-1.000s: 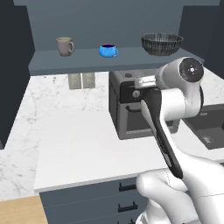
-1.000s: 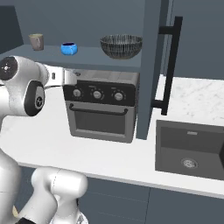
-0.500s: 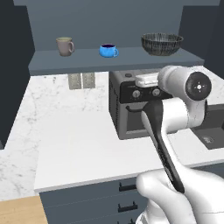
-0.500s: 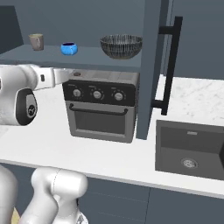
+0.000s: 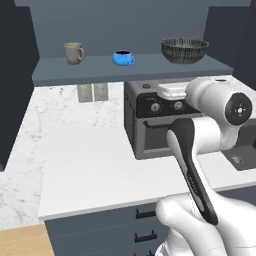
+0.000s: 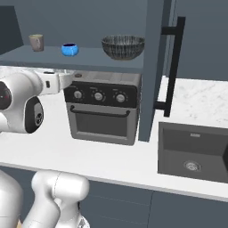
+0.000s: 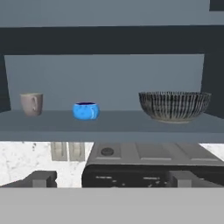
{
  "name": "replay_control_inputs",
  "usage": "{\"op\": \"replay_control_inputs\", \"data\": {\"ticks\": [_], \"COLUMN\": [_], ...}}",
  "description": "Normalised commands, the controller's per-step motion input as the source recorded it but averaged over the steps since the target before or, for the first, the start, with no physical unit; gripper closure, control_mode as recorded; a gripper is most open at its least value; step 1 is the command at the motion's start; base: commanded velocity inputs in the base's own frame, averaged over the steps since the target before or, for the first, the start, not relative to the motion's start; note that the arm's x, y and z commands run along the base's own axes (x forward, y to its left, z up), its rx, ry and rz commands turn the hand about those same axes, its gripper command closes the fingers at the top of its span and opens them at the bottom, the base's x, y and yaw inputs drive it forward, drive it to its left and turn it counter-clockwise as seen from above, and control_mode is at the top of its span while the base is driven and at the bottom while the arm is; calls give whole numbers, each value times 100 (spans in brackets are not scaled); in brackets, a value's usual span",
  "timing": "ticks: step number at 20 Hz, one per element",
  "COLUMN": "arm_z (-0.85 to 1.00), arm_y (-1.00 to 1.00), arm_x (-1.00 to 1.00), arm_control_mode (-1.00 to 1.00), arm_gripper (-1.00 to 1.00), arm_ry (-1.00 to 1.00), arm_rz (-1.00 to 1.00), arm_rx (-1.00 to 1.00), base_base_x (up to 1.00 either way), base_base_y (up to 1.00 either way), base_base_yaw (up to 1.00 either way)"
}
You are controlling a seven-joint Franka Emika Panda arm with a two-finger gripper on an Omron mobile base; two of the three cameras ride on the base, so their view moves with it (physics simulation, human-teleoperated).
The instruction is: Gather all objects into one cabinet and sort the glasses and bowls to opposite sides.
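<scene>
The two-finger gripper is standing fully released, grasping nothing, facing the squat bright blue cup and wide dark mesh-patterned bowl on the blue-grey shelf.

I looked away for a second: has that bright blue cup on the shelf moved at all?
No. The blue cup still sits on the shelf between the beige mug and the dark bowl, same spacing as before.
</scene>
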Motion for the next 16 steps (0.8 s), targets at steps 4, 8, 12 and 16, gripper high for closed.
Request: {"op": "replay_control_inputs", "data": {"ticks": [4,8,12,16], "arm_z": [0,0,0,0], "arm_y": [0,0,0,0], "arm_x": [0,0,0,0], "arm_control_mode": [100,100,100,100], "arm_gripper": [-100,-100,-100,-100], "arm_ry": [0,0,0,0], "arm_rz": [0,0,0,0], "arm_rx": [0,0,0,0], "base_base_x": [-1,-1,-2,-14], "base_base_y": [0,0,1,16], "base_base_yaw": [-40,-53,-48,-32]}}
